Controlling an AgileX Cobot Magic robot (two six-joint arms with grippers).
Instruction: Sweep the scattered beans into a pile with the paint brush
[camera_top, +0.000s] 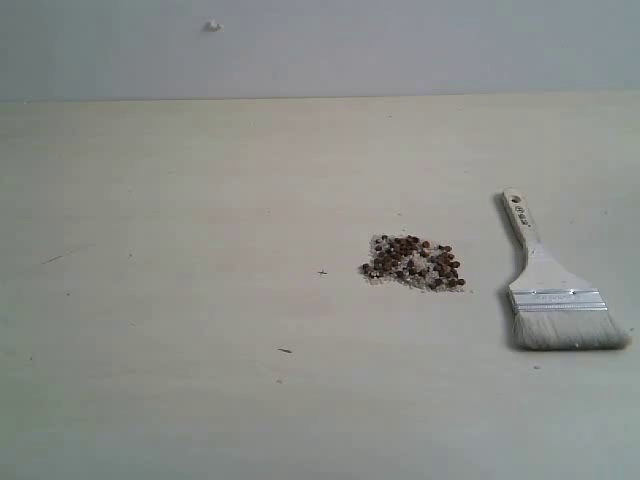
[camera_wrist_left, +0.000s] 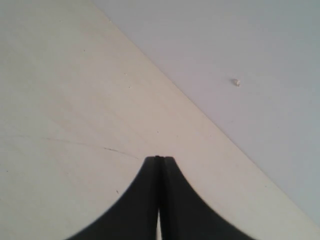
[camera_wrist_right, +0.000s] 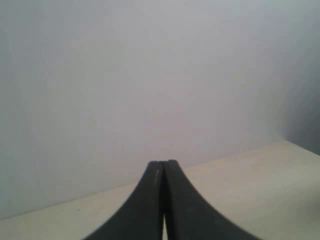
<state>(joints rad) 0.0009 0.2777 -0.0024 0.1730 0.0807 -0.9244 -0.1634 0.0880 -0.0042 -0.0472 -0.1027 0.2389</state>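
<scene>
Fingers (camera_wrist_left: 145, 195) of the left gripper (camera_wrist_left: 159, 158) are pressed flat together, the two black tips meeting over the pale table (camera_wrist_left: 60, 100) close to where it meets the wall (camera_wrist_left: 240, 50). The right gripper (camera_wrist_right: 163, 162) looks just the same, its two fingers closed on nothing and pointed at the wall above the table's far edge. Further out lies one heap of the beans (camera_top: 413, 262), several dozen dark reddish-brown ones, too many to count exactly, packed close with fine whitish grains (camera_top: 378, 275) among them. Near them on the right, not touching, lies the one paint brush (camera_top: 548, 290), flat on the table, with its handle toward the wall and its bristles toward the near side. A small dark mark sits beside the hole in the handle, too small to read.
</scene>
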